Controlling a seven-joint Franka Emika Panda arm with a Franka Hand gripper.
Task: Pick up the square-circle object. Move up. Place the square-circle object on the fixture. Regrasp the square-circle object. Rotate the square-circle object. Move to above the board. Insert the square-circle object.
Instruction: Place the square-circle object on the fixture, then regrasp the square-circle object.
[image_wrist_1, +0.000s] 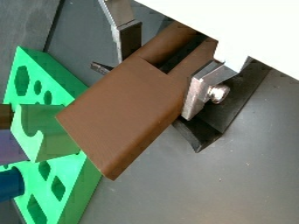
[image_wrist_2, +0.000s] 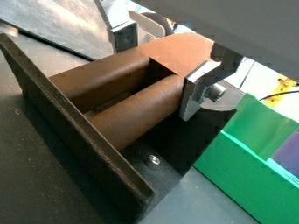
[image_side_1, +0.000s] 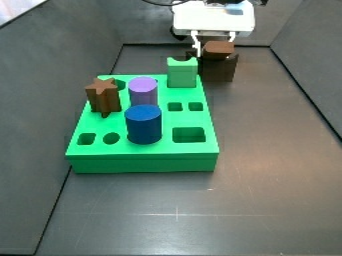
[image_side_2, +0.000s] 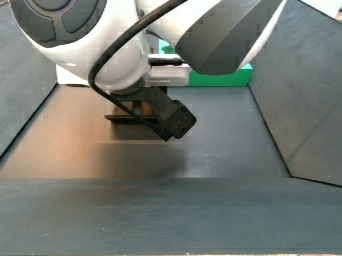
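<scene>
**Even light, soft reflections, blur up close**

We see bright, even light from above in both side views. The board (image_side_1: 144, 150) looks saturated and casts only a faint shadow. The dark floor (image_side_2: 147, 195) shows a soft, hazy sheen. In both wrist views the gripper (image_wrist_1: 158, 66), near the fixture (image_wrist_2: 105, 166), fills the frame; its silver fingers (image_wrist_2: 201, 92) glint and near surfaces look soft.
</scene>
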